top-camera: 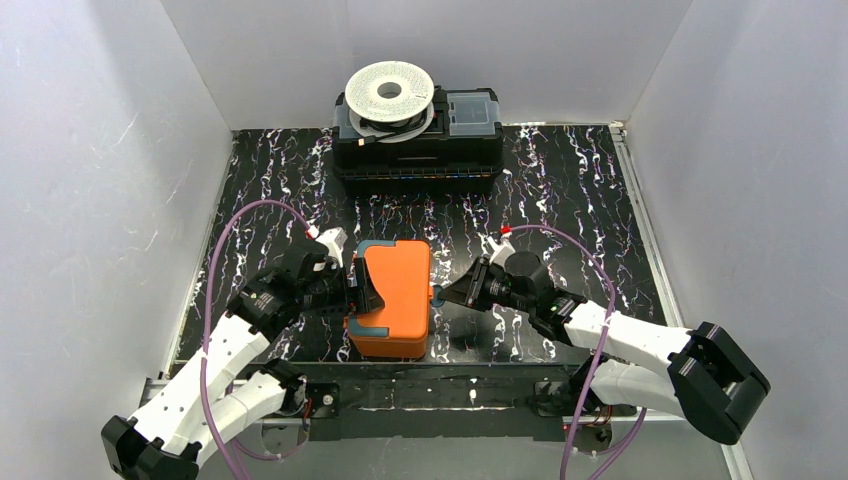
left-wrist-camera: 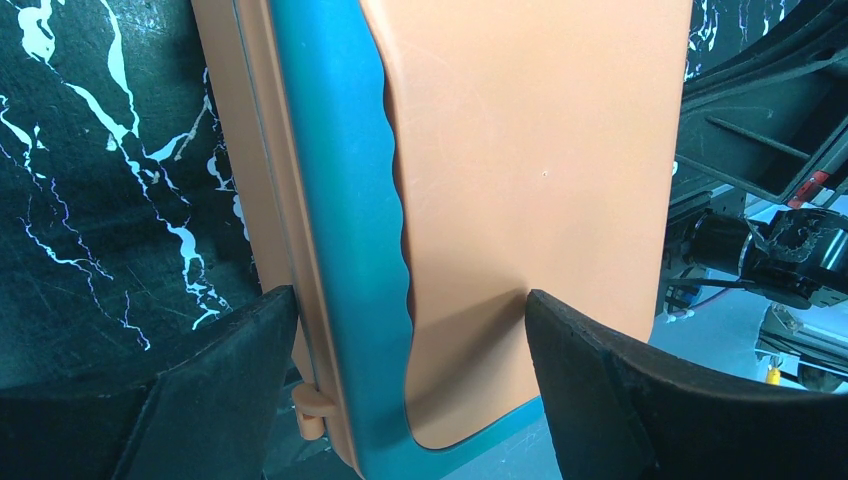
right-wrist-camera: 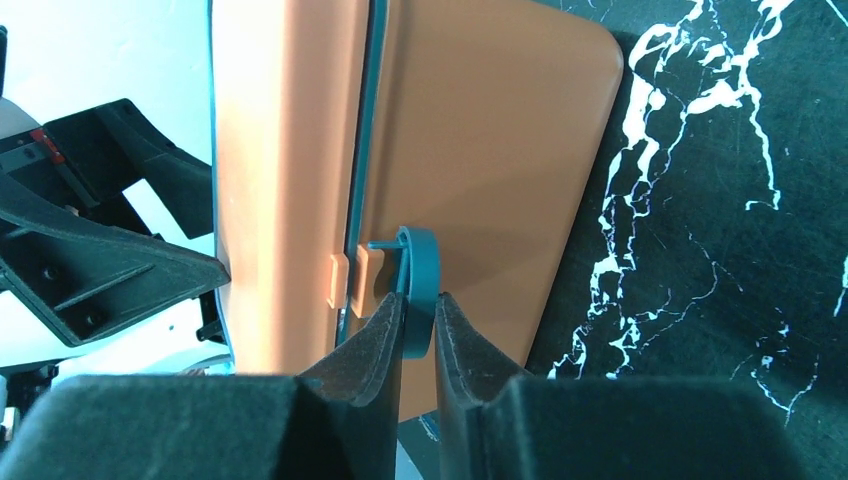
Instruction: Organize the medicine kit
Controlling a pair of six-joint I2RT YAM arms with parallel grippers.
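Observation:
The medicine kit (top-camera: 395, 295) lies closed near the table's front edge, an orange box with a teal rim. My left gripper (top-camera: 362, 295) clamps its left side. In the left wrist view one finger presses the orange lid (left-wrist-camera: 530, 150) and the other sits by the left side wall, with the gripper (left-wrist-camera: 410, 300) spread wide across the box's edge. My right gripper (top-camera: 445, 293) is at the kit's right side. In the right wrist view it (right-wrist-camera: 418, 305) pinches the teal latch (right-wrist-camera: 420, 265), which sticks out from the orange wall (right-wrist-camera: 480, 150).
A black toolbox (top-camera: 418, 150) stands at the back with a white spool (top-camera: 390, 92) on its lid. White walls close in the marbled black table (top-camera: 570, 200) on three sides. A metal rail (top-camera: 430, 395) runs along the front edge.

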